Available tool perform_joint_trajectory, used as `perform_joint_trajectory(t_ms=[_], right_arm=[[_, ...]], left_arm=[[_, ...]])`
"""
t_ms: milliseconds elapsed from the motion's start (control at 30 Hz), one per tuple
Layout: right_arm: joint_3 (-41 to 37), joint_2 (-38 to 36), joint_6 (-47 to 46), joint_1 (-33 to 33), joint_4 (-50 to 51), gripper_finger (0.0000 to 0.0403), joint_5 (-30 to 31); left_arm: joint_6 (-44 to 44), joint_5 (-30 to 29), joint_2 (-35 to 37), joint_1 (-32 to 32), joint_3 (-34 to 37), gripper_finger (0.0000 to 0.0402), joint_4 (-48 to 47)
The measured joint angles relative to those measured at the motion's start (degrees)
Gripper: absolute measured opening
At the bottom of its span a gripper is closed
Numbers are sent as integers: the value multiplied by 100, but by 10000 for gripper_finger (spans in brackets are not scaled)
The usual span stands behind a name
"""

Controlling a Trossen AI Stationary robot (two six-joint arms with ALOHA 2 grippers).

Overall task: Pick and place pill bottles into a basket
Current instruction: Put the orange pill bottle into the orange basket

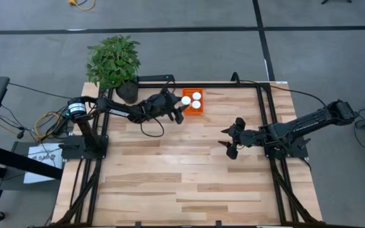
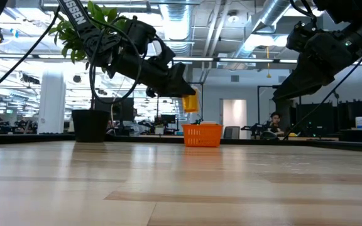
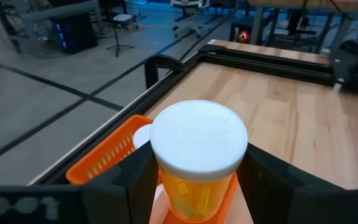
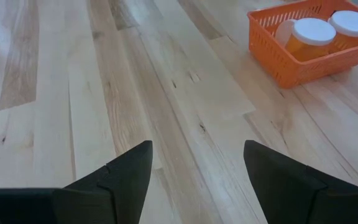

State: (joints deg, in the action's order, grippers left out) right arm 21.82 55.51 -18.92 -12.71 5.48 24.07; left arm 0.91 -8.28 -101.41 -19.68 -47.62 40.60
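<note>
the left gripper (image 3: 194,186) is closed on a pill bottle (image 3: 197,155), its two dark fingers (image 3: 135,183) pressing opposite sides of the amber body just under the white cap, and it carries the bottle in the air above the near edge of the basket (image 1: 193,101); from table height the bottle hangs clear of the wood, higher than the basket's rim and slightly to one side of it. judging by its look, the bottle is a light, rigid plastic cylinder with a smooth wall, so it should carry without strain but could twist or slide if the squeeze is weak; the body below the cap, where the fingers now sit, seems the sound place to hold, since the cap is wider and gives a lip against slipping downward. the basket is a low-walled orange tray with slotted sides, probably light enough to skid if bumped. directly beyond the held bottle it already contains upright bottles: two white caps (image 4: 313,30) show clearly side by side, and a third pale round shape sits behind them, though i cannot tell exactly what it is. the right gripper (image 1: 232,138) waits well apart over bare table (image 1: 170,183), fingers spread wide and holding nothing.
</note>
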Motion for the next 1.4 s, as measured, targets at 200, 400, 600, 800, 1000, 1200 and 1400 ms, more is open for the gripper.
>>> perform_joint_trajectory(t_ms=[200, 400, 600, 800, 1000, 1200, 1400], right_arm=[[0, 0, -2, -2, -33, 249, 1], [0, 0, -2, -1, -42, 249, 1], [0, 0, -2, 0, -42, 249, 1], [0, 0, -2, 0, -35, 249, 0], [0, 0, -2, -1, -33, 249, -1], [0, 0, -3, 0, 1, 249, -1], [0, 0, -2, 0, 7, 249, -1]], left_arm=[[435, -311, 0, 42, 0, 184, -43], [489, -563, 0, 158, 0, 184, -98], [518, -567, -6, 172, 0, 184, -124], [570, -599, -382, 256, -67, 184, 202], [541, -589, -913, 236, -379, 184, 304], [507, -648, -1041, 236, -522, 184, 178], [499, -774, -1036, 234, -518, 184, -30]])
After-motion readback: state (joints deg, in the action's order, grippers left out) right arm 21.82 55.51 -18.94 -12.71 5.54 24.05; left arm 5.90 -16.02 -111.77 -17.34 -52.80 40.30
